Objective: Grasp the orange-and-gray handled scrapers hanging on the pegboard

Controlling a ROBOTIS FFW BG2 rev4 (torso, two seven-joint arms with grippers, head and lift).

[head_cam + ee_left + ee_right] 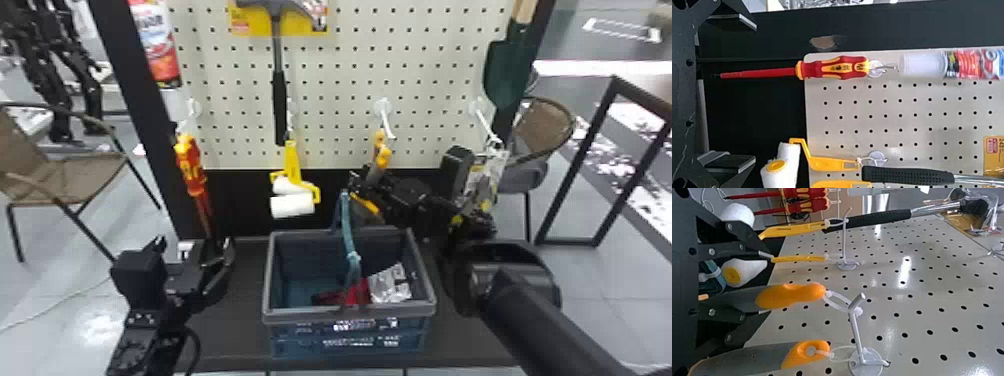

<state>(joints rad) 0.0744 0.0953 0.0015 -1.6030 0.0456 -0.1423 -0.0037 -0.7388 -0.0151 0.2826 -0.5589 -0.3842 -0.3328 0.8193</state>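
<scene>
Nearest me, my right arm (530,320) stretches up to the pegboard (430,90), where my right gripper (760,284) is closing, one finger on either side of the outer scraper (789,294), not yet pinching it. I judge this to be the closing step: next I must squeeze onto that handle, then slide its tie loop off the white hook (856,321). My left gripper (216,262) waits, released, left of the basket (345,312). By count: one basket, one hammer (279,100), two paint rollers (292,205), two red-and-yellow screwdrivers (803,192), and two scrapers, the second scraper (805,352) lying just beside the board on the same hook.
</scene>
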